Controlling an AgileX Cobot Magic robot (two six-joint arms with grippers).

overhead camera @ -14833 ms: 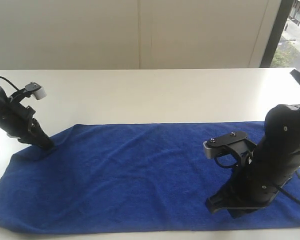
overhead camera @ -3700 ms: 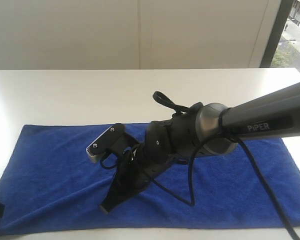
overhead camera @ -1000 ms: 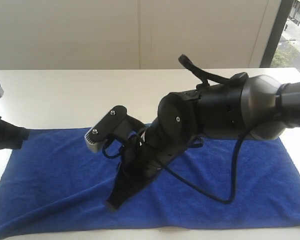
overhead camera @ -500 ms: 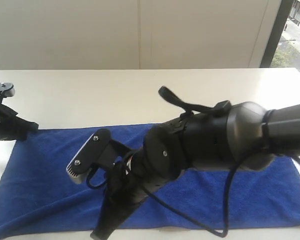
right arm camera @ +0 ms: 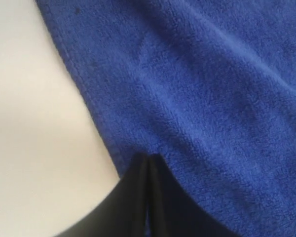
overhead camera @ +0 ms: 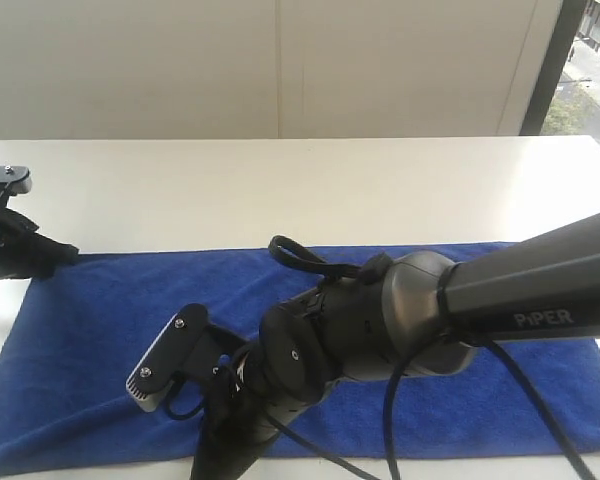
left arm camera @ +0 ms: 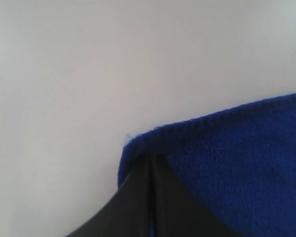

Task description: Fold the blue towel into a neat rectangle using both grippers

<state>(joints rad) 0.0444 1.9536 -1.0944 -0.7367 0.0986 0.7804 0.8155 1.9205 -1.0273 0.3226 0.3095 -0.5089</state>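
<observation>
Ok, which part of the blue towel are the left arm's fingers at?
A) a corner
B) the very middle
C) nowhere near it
A: in the left wrist view the left arm's fingers, pressed together, end right at a corner of the blue towel, with the bare white table beyond that corner.

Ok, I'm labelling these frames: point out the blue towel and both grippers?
blue towel (overhead camera: 100,320), exterior view, flat left part.
left gripper (left arm camera: 150,165), left wrist view, closed fingertips at towel corner.
right gripper (right arm camera: 148,163), right wrist view, closed fingertips at towel edge.
</observation>
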